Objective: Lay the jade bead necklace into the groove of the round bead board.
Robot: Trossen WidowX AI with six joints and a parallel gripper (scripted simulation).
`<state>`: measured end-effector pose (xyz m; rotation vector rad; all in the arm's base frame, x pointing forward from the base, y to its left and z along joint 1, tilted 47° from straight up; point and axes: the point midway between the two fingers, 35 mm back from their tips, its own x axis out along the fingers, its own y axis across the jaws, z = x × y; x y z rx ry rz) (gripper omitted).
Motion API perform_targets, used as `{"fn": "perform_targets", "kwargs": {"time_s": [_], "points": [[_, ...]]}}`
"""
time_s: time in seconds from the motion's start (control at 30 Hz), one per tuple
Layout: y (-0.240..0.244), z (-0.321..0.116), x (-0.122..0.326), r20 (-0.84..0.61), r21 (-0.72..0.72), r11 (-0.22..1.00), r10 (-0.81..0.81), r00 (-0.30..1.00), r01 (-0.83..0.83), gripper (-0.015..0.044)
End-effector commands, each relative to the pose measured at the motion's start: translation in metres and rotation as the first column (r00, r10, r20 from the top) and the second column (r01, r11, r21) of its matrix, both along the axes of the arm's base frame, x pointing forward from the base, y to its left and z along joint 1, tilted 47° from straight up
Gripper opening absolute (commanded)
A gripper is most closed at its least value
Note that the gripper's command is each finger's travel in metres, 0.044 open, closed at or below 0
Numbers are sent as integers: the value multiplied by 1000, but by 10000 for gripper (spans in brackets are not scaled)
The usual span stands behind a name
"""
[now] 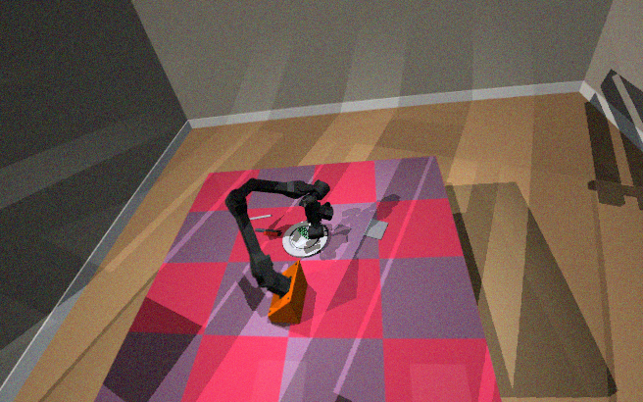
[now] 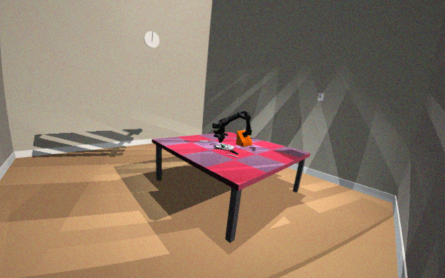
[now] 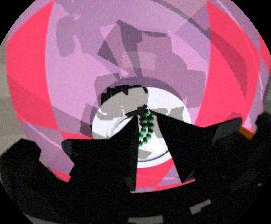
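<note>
The round bead board [image 1: 291, 244] [image 2: 229, 148] [image 3: 101, 131] is white with thin dark rings and lies flat on the table. The jade bead necklace [image 1: 302, 231] [image 2: 222, 146] [image 3: 146, 132] shows as green beads within the board's outline; in the wrist view two bent rows of them run down between the finger outlines. My gripper [image 1: 316, 233] [image 2: 220, 141] [image 3: 147, 117] points down over the board, partly open with a narrow gap between the fingertips. The fingers hide part of the necklace and groove. I cannot tell which beads sit in the groove.
A red and dark tool [image 1: 272, 232] and a thin white stick [image 1: 260, 217] [image 2: 232, 155] lie beyond the board's left side in the top view. A grey square plate [image 1: 376, 228] [image 2: 205, 141] lies to its right. The arm's orange base [image 1: 289, 299] [image 2: 243, 138] stands near the board.
</note>
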<state>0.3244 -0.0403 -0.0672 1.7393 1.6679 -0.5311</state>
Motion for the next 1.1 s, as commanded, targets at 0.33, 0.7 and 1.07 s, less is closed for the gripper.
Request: {"fn": "perform_targets", "kwargs": {"time_s": [0.33, 0.7, 1.07], "points": [[17, -14, -1, -11, 12, 1000, -3, 1000, 3, 120], [16, -13, 0, -8, 7, 1000, 2, 1000, -1, 0], [16, -13, 0, -8, 7, 1000, 2, 1000, -1, 0]]}}
